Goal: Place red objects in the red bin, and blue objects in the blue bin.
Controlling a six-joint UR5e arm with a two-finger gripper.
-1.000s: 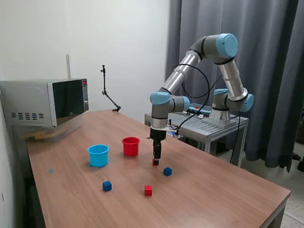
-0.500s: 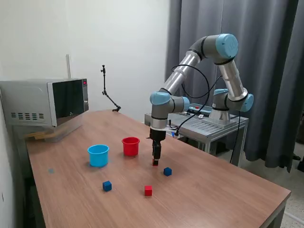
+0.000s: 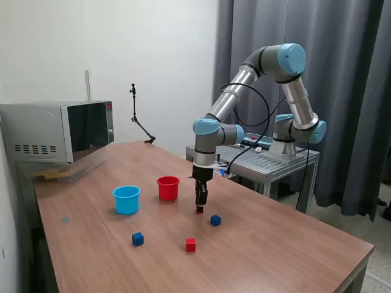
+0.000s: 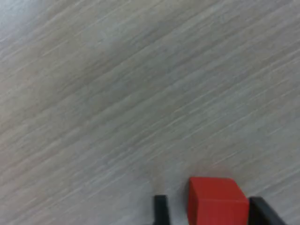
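My gripper point(image 3: 200, 205) points straight down at the table, its fingers on either side of a red cube point(image 3: 200, 210). In the wrist view the red cube point(image 4: 217, 202) sits between the two dark fingers point(image 4: 161, 209). One finger touches it and a small gap shows at the other, so the gripper point(image 4: 211, 212) is not closed on it. The red cup point(image 3: 168, 187) stands just to the exterior view's left of the gripper, and the light blue cup point(image 3: 126, 199) further left. A second red cube point(image 3: 190, 245) and two dark blue cubes point(image 3: 215, 220) point(image 3: 137, 238) lie on the table nearer the camera.
A microwave point(image 3: 58, 131) stands at the table's back left in the exterior view. A thin black stand point(image 3: 139, 119) rises at the far edge. The arm's base sits on a metal cart point(image 3: 275, 160) beyond the wooden table point(image 3: 275, 250).
Almost nothing: my gripper stays low over the same red cube, and the cubes and cups have not moved.
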